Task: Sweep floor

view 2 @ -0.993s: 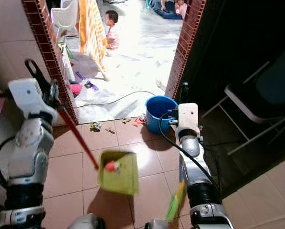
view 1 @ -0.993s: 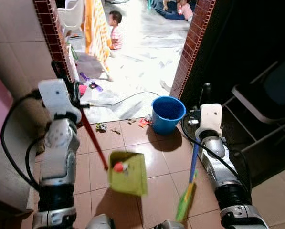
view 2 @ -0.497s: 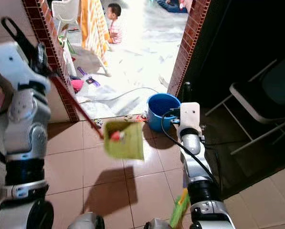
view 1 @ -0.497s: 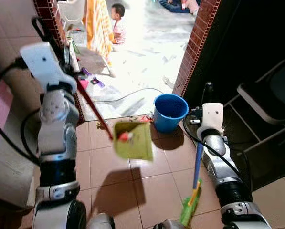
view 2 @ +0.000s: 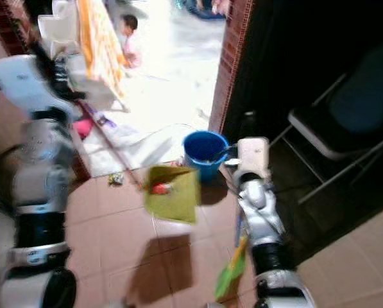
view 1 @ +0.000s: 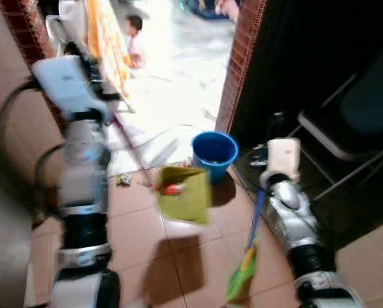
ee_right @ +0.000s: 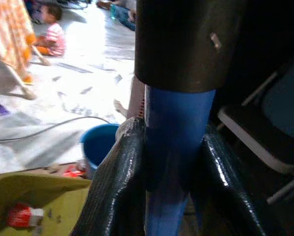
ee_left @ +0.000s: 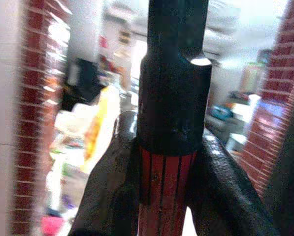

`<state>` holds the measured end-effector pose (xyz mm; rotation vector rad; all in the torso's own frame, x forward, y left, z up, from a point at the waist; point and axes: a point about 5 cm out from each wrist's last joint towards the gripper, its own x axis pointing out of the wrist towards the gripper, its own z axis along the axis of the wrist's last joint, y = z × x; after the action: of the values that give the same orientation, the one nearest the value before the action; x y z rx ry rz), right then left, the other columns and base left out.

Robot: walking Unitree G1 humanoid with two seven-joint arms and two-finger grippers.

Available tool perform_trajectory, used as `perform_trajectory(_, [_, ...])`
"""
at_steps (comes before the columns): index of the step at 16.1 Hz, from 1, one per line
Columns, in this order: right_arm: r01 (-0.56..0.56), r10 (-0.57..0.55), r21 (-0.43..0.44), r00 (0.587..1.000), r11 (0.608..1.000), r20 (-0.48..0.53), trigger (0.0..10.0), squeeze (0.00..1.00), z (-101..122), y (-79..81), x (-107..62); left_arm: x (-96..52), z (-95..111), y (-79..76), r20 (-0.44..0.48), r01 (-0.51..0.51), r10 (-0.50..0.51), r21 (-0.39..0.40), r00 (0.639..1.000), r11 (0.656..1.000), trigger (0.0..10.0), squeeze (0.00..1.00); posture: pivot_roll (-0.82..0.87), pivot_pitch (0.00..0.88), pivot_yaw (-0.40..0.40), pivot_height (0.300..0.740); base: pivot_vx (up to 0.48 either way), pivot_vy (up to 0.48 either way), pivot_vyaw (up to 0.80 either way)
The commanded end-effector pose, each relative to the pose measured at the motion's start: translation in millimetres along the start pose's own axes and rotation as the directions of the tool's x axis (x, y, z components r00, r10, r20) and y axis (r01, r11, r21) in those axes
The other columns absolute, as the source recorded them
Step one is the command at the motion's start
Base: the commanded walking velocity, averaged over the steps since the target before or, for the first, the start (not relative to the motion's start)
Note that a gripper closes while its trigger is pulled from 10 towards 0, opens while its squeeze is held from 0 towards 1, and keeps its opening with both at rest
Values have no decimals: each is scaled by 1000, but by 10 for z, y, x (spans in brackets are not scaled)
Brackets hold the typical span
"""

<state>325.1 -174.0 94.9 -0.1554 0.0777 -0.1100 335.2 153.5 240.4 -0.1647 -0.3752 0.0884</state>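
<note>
A yellow-green dustpan (view 1: 183,194) hangs in the air on a long red handle (view 1: 133,151), just left of the blue bucket (view 1: 214,154). A red and white scrap (view 1: 172,189) lies in the pan. My left gripper (ee_left: 166,167) is raised at the left and shut on the red handle below its black cap. On the right, my right gripper (ee_right: 174,162) is shut on the blue broom handle (view 1: 258,212). The green broom head (view 1: 241,279) hangs close to the brown tiles; touching or not, I cannot tell.
Small litter (view 1: 122,179) lies by the doorway. A brick pillar (view 1: 239,64) stands behind the bucket, and a dark folding chair (view 1: 345,138) at the right. A cable (view 1: 159,136) crosses the bright floor beyond. A child (view 1: 135,48) sits there near an orange cloth (view 1: 104,32).
My left arm has lifted the dustpan from low over the tiles to bucket height beside the bucket. The whole view has since swung and blurred. The right arm keeps its hold on the broom.
</note>
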Motion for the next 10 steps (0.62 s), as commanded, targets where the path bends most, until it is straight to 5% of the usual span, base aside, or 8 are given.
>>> perform_trajectory(1, [-23, 23, -9, 999, 1000, 32, 10000, 0, 91, 67, 28, 44, 162, 78, 82, -21, 21, -5, 996, 1000, 10000, 0, -8, 0, -39, 740, 480, 0, 0])
perform_trajectory(10, [-58, 58, -5, 997, 998, 45, 10000, 0, 103, 132, 27, 96, 231, 64, 120, -29, 31, -18, 992, 999, 10000, 0, -6, 0, -41, 740, 480, 0, 0])
